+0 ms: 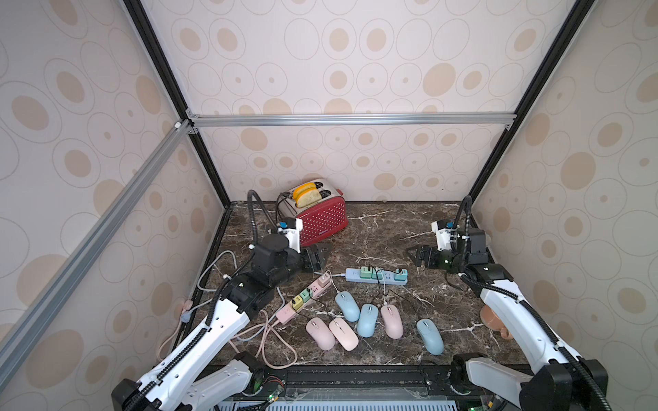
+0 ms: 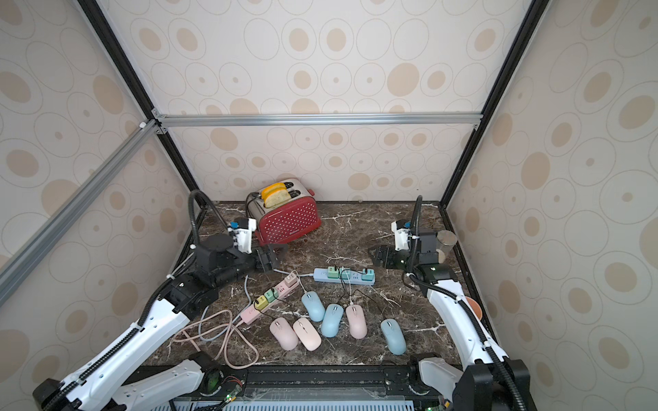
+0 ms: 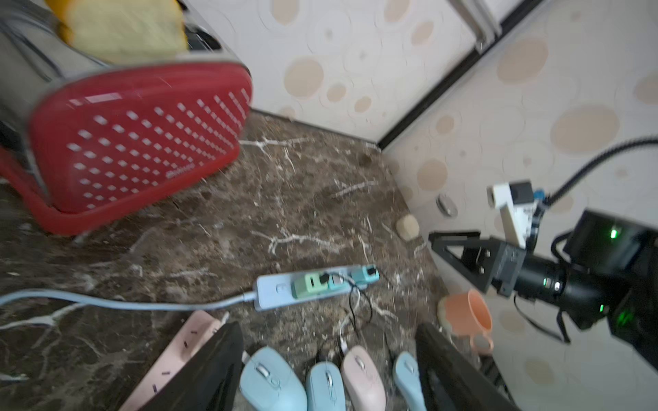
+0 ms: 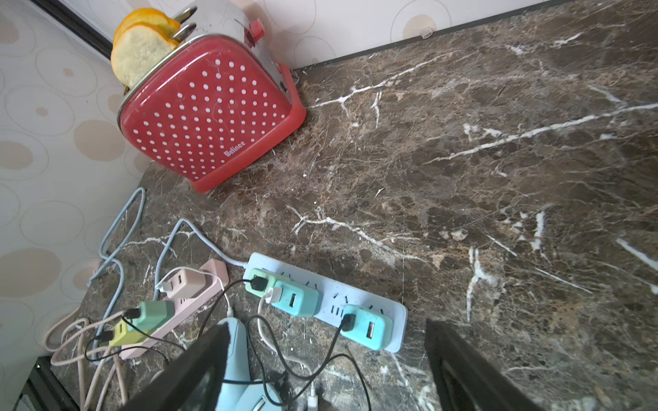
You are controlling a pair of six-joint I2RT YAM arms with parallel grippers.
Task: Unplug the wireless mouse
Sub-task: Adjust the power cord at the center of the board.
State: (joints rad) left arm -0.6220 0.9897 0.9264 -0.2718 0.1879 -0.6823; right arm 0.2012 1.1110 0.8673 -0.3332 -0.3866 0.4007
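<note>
Legible markings: one brand name.
I read "Belinee", white lettering, low on the side panel of the red polka-dot metal toaster [image 4: 210, 117], in the right wrist view.

Oval-patterned walls [image 1: 338, 53], dark marble tabletop [image 1: 391, 227]

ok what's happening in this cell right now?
The job is to unplug a mouse, but nothing is being touched. The left gripper and right gripper hover open and empty above the table, on the far side of the power strips. The mice lie in a row at the front, apparently wired to chargers on the pink power strip and blue power strip. No plug looks pulled yet.
</note>
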